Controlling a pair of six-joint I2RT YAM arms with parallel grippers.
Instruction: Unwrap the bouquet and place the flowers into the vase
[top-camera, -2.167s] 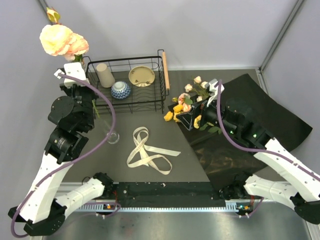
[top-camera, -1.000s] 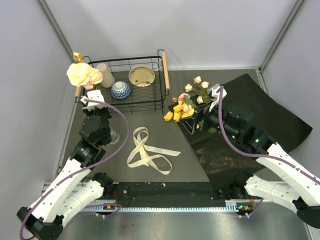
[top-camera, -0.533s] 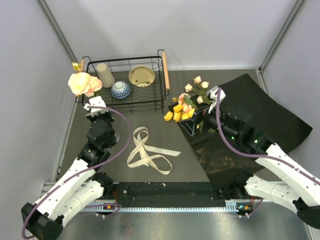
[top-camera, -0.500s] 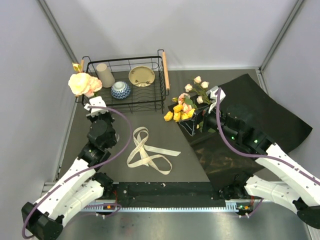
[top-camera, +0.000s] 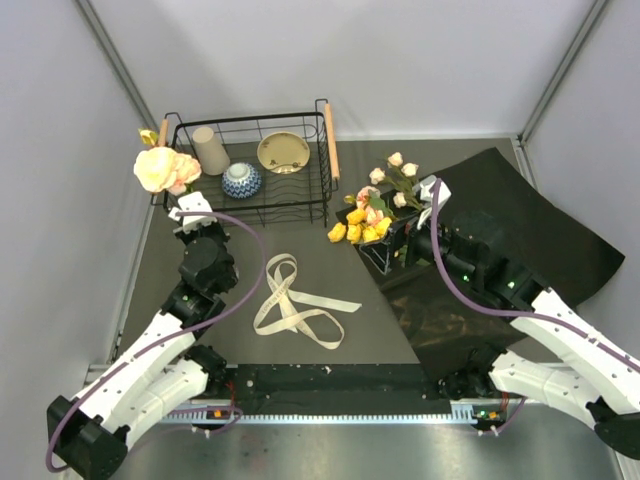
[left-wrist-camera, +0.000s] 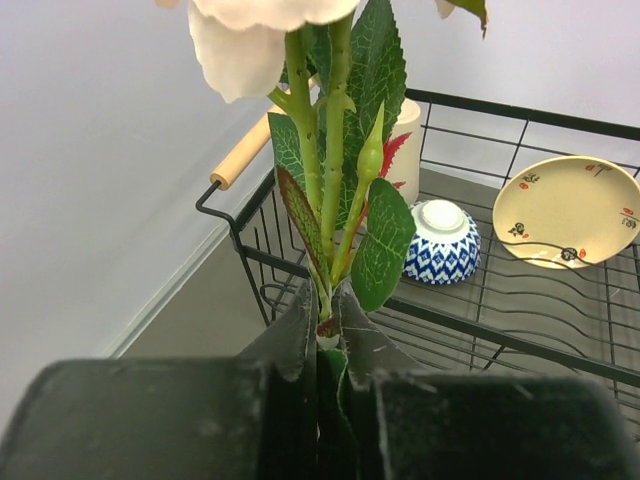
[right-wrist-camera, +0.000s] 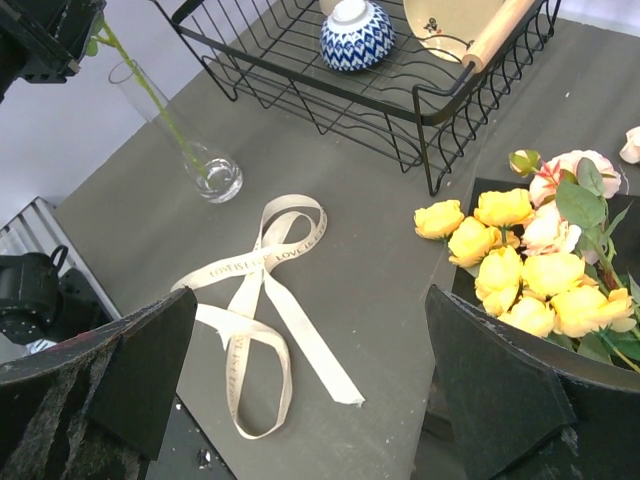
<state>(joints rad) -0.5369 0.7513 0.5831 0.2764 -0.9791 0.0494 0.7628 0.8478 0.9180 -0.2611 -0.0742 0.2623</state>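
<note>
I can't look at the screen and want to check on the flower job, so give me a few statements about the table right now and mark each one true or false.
1. The ribbon lies loose on the table, off the flowers. True.
2. The right pincer is shut on the yellow roses. False: it is open and holds nothing. The roses lie at the edge of the black paper.
3. The left pincer grips a rose stem. True.
4. The blue-patterned bowl sits on the table beside the ribbon. False: it is inside the wire basket.
5. The vase lies tipped over and empty. False: it stands on its base with a green stem in it.
</note>
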